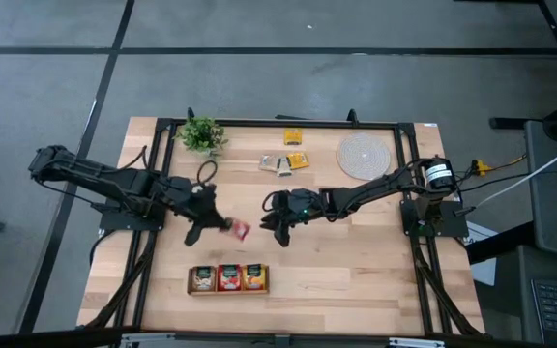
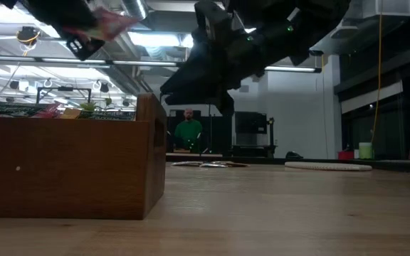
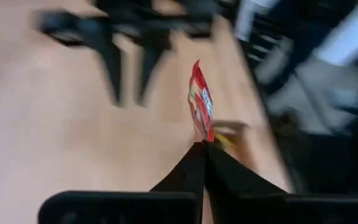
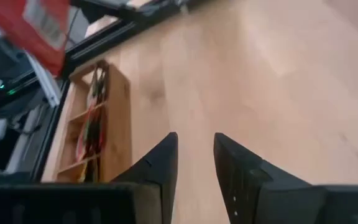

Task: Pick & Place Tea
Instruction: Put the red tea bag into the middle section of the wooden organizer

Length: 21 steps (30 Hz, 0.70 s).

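My left gripper hangs above the table's middle, shut on a red tea sachet. In the left wrist view the sachet stands edge-on beyond the fingertips. Just to its right, my right gripper faces it, open, with nothing between its fingers. The long wooden three-compartment tray, with sachets standing in it, lies near the table's near edge, below both grippers. Several more sachets lie flat on the far middle of the table. My left gripper pinches the red sachet by one edge between its two fingertips. The fingers slant down toward the table's right. The sachet sticks out past the fingertips, edge-on, lifted clear of the table.
A round pale woven mat lies at the far right and a small green plant at the far left. Bare wood lies right of the tray. A person stands far behind the table.
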Motion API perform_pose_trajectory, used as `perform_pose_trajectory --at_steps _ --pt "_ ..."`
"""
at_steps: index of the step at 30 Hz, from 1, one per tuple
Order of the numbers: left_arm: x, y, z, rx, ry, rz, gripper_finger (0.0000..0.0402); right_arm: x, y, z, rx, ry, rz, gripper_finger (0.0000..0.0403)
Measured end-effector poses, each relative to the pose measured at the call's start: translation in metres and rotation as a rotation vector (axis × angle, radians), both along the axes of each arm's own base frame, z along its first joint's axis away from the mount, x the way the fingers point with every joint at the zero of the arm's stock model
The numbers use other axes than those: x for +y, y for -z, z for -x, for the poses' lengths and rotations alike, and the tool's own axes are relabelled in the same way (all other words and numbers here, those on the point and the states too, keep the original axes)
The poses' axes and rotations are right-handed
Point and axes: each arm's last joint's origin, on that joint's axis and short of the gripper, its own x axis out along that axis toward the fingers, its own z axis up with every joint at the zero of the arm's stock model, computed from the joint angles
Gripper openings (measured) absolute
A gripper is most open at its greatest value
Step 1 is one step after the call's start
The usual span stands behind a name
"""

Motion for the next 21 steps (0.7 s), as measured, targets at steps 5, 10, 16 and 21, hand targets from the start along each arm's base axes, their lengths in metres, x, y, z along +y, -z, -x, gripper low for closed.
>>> perform_pose_trajectory --at_steps 5,10,16,21 --pt "-0.008 0.005 -0.005 0.177 0.117 0.112 0.0003 0.003 0.004 0.003 0.057 -0.005 -0.064 0.0102" --pt "-0.021 0.012 -0.017 0.33 0.236 0.178 0.0003 0.01 0.009 0.007 0.13 0.0 -0.09 0.0102" --pt "-0.039 0.02 -0.03 0.447 0.332 0.19 0.0003 0.009 0.017 0.013 0.246 0.064 -0.149 0.0102" --pt "-0.049 0.026 -0.04 0.496 0.373 0.178 0.0003 0.009 0.019 0.014 0.274 0.125 -0.172 0.0102"
